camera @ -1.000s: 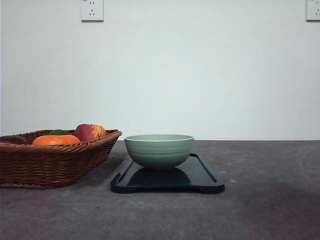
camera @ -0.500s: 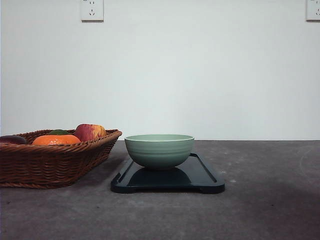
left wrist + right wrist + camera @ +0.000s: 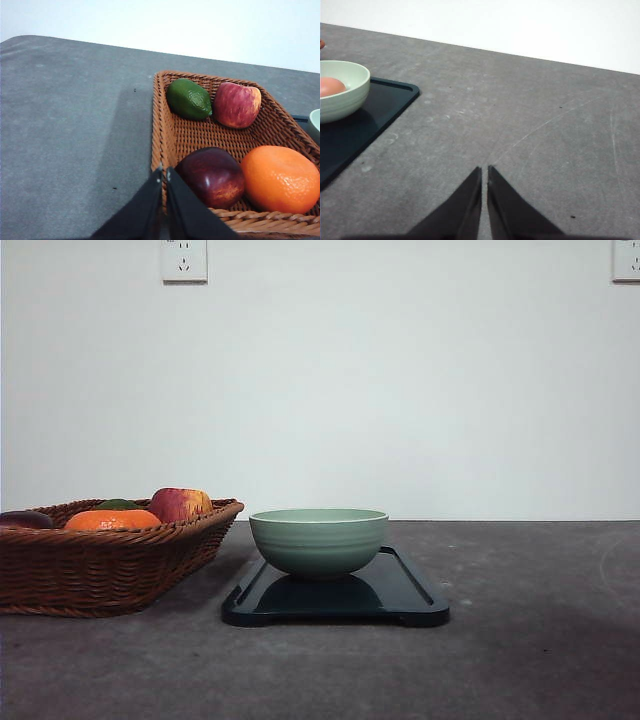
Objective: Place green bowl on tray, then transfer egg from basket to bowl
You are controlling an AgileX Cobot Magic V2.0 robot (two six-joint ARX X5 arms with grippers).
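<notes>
The green bowl [image 3: 318,540] stands on the dark tray [image 3: 400,590] at the table's middle, and the right wrist view shows the bowl [image 3: 342,95] on the tray [image 3: 375,117] with the brownish egg [image 3: 330,86] lying inside it. The wicker basket [image 3: 100,565] sits left of the tray. My left gripper [image 3: 164,172] is shut with nothing in it, at the basket's [image 3: 165,130] near corner. My right gripper [image 3: 484,171] is shut and holds nothing, over bare table to the right of the tray.
The basket holds a lime [image 3: 189,98], a red-yellow apple [image 3: 237,105], a dark red fruit [image 3: 214,176] and an orange [image 3: 280,178]. Grey tabletop [image 3: 545,125] stretches right of the tray. A white wall with two sockets [image 3: 184,260] stands behind.
</notes>
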